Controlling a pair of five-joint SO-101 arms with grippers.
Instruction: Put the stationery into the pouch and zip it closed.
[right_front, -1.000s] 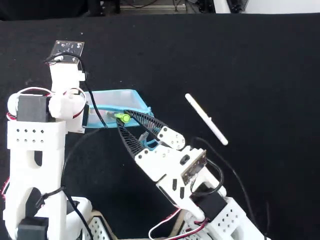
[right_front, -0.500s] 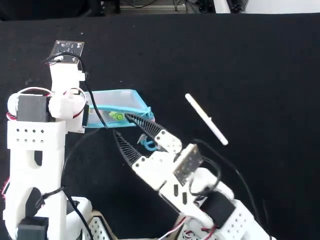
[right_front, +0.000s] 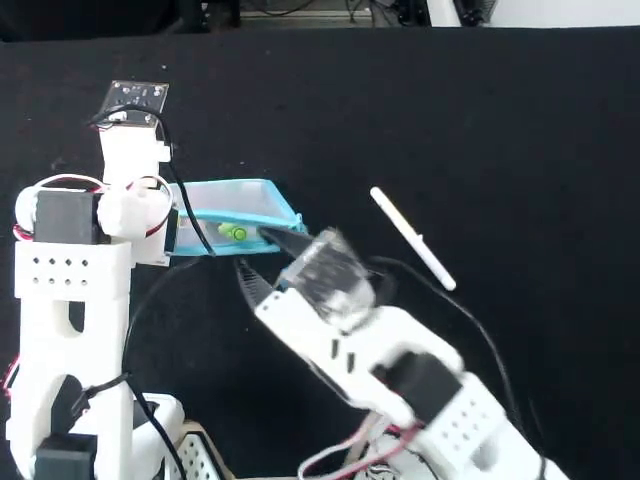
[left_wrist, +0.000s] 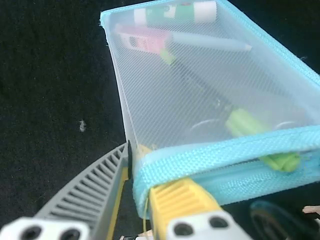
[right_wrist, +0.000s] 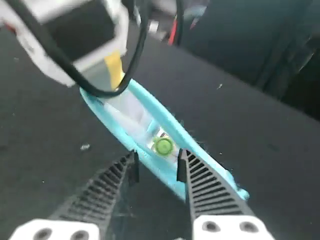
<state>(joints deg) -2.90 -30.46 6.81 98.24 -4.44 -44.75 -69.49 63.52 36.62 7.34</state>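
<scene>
**Pouch clamped at one corner; second pincer released at its mouth**

The left gripper (left_wrist: 137, 170) is found clenched on the pouch (left_wrist: 200, 85). The blue zip band at one corner is pinched between the grey and yellow fingers. The right gripper (right_wrist: 156, 162) is found released. Its two fingers are spread, and the pouch's blue edge is seen between their tips, just below a green-tipped marker (right_wrist: 163, 145) that is lodged in the opening.

Through the mesh wall a glue stick (left_wrist: 175, 11), a pink item (left_wrist: 145, 37) and a pale blue pen (left_wrist: 210, 42) are noted inside. From above, the pouch (right_front: 235, 200) is held above the black table (right_front: 520, 120), between the two arms. A white pen (right_front: 412, 238) is recorded lying on the cloth, well apart from the pouch.
</scene>
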